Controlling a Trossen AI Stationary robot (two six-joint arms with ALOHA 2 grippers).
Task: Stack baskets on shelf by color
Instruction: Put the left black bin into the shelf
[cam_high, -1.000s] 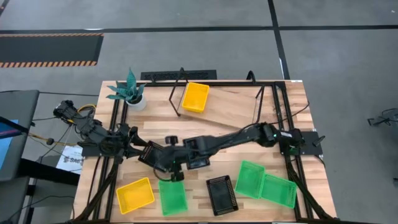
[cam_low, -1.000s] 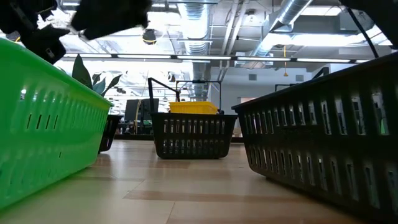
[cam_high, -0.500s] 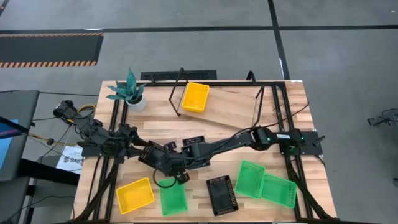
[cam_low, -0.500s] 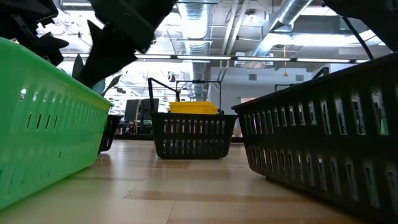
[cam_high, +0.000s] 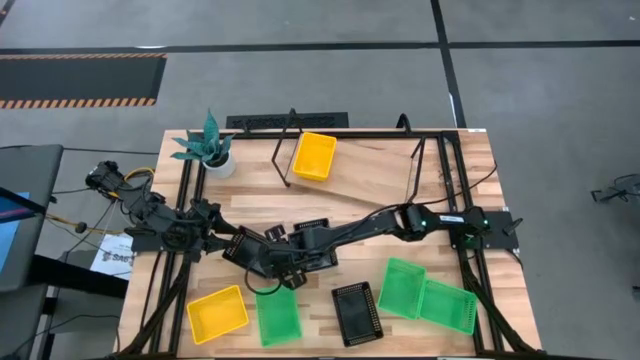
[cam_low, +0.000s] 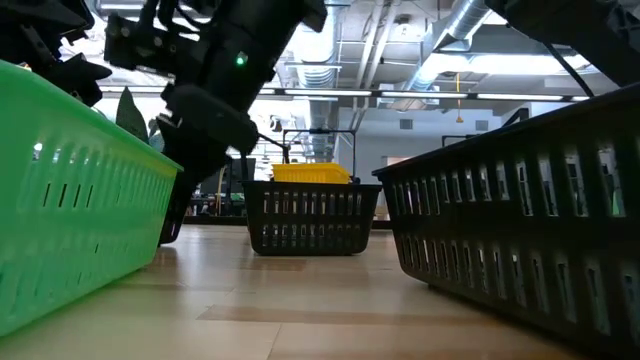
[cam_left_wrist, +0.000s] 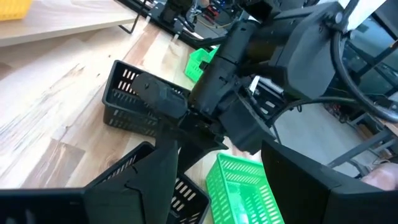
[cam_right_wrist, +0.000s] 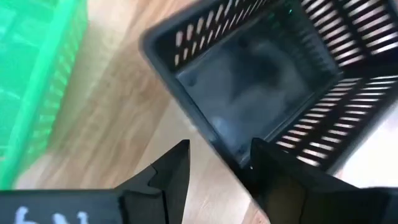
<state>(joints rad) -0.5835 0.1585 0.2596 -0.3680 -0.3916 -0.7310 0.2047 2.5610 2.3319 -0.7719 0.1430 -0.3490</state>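
While only one yellow basket (cam_high: 314, 155) is seen on the shelf (cam_high: 370, 175), the sorting can be judged to be at an early stage, and the step in hand appears to be the pick-up of a black basket. Only the right arm is stretched to the middle of the worktop (cam_high: 250, 190); the left is kept back at the left side.

The right hand (cam_right_wrist: 219, 149) is held spread just above a black basket (cam_right_wrist: 261, 87), with that basket's near wall lying roughly in line with the gap between the fingers. Nothing is pinched by it yet.

The left hand (cam_high: 252, 252) is placed close beside the right, also spread. The same black basket is seen near its fingers, with a second one farther off, but no grip on either can be made out.

Elsewhere on the worktop, and well apart from the shelf:
- a yellow basket (cam_high: 217, 312) and a green basket (cam_high: 278, 316) are set at the front left
- a third black basket (cam_high: 357, 313) is placed at the front centre
- two green baskets (cam_high: 403, 287), touching or overlapping, are left at the front right

For the next move, it is judged that the right hand would have to be lowered over the wall and pressed together on it before any lift. Care would be needed so that the left arm, lying so near, is not struck when the basket is carried toward the shelf.
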